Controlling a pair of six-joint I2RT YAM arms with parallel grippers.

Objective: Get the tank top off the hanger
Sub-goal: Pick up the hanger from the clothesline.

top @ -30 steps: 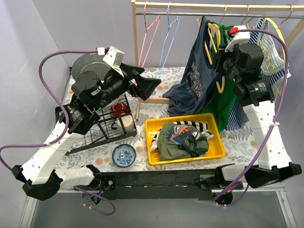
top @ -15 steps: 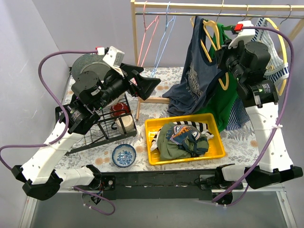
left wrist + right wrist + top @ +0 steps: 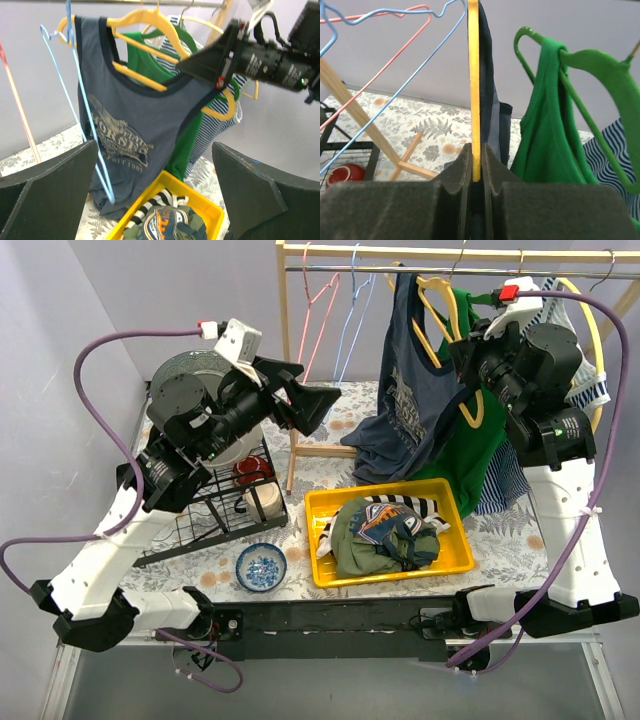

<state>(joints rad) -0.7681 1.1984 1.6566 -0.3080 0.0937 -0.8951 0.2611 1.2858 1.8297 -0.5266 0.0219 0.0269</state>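
**Right gripper clamps hanger and lifts it**

Top view: right gripper (image 3: 460, 362) has risen, carrying the yellow hanger (image 3: 436, 298) and navy tank top (image 3: 405, 405) upward. The left gripper (image 3: 318, 407) is spread wide, well apart.
Left wrist: the top still drapes over the hanger.
Right wrist: the jaws pinch the hanger's edge, so stripping comes next.

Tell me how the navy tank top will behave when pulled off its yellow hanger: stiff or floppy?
Probably floppy: the navy tank top hangs in soft folds and sags unevenly. It looks thin, so likely light. A strap may snag on the upturned end of the yellow hanger.
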